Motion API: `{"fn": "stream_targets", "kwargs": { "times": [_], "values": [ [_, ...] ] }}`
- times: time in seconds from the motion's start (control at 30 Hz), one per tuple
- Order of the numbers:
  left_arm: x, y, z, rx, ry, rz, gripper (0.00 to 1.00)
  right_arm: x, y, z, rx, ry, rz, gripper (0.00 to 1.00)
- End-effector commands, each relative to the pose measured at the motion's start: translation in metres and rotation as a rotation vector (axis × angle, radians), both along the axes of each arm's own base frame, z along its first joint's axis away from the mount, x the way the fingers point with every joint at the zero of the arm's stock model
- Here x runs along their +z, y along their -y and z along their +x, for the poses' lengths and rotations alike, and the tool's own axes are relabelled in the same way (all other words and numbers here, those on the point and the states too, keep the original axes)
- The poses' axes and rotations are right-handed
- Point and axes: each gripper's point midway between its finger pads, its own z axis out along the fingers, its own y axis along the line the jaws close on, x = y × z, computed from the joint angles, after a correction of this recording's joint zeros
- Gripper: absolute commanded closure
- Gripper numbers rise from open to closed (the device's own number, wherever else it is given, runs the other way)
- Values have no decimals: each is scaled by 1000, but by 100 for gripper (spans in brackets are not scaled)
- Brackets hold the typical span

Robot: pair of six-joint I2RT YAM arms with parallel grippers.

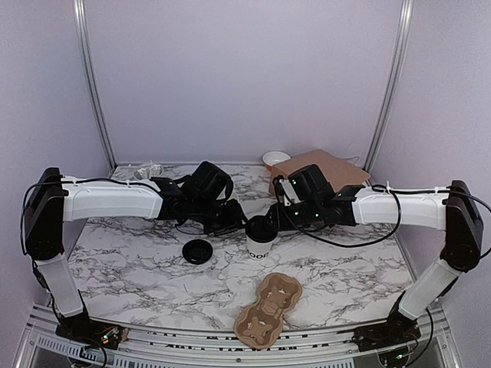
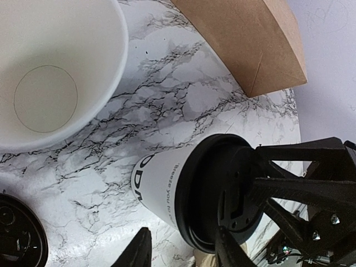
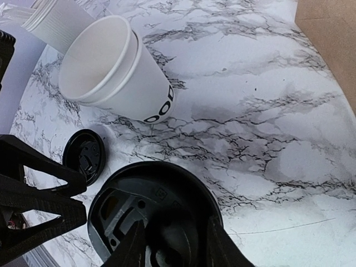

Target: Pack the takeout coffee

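Observation:
The takeout coffee (image 1: 261,244) stands upright mid-table, a white paper cup with black lettering (image 2: 158,186) and a black lid (image 3: 158,206) on top. My left gripper (image 1: 239,224) is at the cup's left side. In the left wrist view it (image 2: 181,233) is open, one finger against the lid's rim and the other clear of the cup wall. My right gripper (image 3: 172,236) reaches in from the right. Its fingers stand apart over the top of the lid and close on nothing.
A loose black lid (image 1: 199,251) lies left of the cup. A cardboard cup carrier (image 1: 268,309) sits near the front edge. A brown box (image 1: 322,170) and a small white bowl (image 1: 275,159) are at the back. Empty stacked white cups (image 3: 111,67) stand behind the left arm.

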Motion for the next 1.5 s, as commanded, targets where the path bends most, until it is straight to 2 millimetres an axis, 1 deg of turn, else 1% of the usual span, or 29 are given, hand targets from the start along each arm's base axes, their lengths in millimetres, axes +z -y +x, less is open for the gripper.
{"fn": "stream_targets", "kwargs": {
  "times": [0.0,0.17,0.3,0.43,0.77,0.97,1.33,1.47],
  "values": [
    [6,-3,-6,-17,-2,15,60,21,-2,-2,-7,18,15,64],
    [1,-10,-10,5,-20,23,60,29,-4,-1,0,26,31,64],
    [1,-15,-12,20,-24,22,60,37,-6,-2,5,37,45,64],
    [2,-16,-14,25,-30,13,60,40,-6,-1,7,41,43,64],
    [-6,-3,-17,43,-89,-54,60,22,3,-4,-3,22,-7,66],
    [-5,3,-15,39,-91,-75,60,18,2,-5,9,18,-10,68],
    [-28,7,-15,44,-131,-60,60,12,-1,-7,22,1,-8,69],
    [-37,6,-16,49,-145,-47,61,6,-2,-9,27,-12,-8,70]
  ]
}}
